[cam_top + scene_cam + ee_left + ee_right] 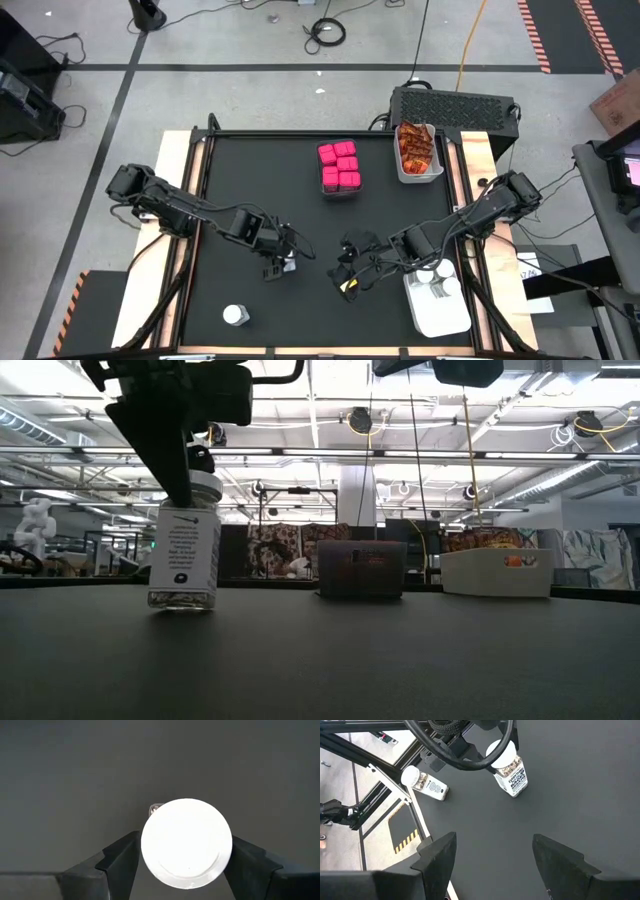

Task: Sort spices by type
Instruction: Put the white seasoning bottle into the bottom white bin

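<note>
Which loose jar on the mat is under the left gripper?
The jar mid-mat, standing upright between the left gripper's fingers, which flank its white lid. The other loose jar sits apart near the mat's front edge, no gripper by it.

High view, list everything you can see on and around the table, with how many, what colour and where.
Black table: one, holds everything.
Bright pink cube-like packs: several, clustered in a dark bin at the table's back edge, midway across.
Orange-red crinkly sachets: a pile, in a clear bin on the right arm's side.
Clear jars with white round lids: one upright at the left gripper; one loose on the left arm's side; at least two in the white rectangular bin.
White rectangular bin: one, beside the right arm.
Left gripper: around a jar.
Right gripper: fingers open, empty.
</note>
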Controlling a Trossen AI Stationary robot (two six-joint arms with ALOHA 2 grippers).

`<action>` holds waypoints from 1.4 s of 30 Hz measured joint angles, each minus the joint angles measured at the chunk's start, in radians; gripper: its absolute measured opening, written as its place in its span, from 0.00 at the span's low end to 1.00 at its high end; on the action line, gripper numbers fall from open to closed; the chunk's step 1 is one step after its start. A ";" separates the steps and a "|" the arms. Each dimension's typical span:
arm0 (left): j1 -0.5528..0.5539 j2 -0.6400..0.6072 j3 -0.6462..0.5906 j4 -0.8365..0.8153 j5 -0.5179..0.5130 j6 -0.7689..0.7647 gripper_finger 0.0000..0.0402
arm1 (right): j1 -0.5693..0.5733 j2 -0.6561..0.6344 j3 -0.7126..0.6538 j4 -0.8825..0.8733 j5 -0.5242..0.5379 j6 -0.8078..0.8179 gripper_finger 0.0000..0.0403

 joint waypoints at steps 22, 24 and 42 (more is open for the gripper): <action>0.010 -0.157 -0.001 -0.144 0.079 0.030 0.65 | -0.001 0.000 0.000 0.006 0.002 0.000 0.64; 0.009 -0.194 -0.001 -0.190 0.058 0.029 0.65 | -0.005 0.000 0.000 0.022 0.006 -0.002 0.64; 0.009 -0.553 -0.001 -0.402 -0.385 0.010 0.65 | -0.130 0.182 0.000 0.533 -0.031 -0.477 0.64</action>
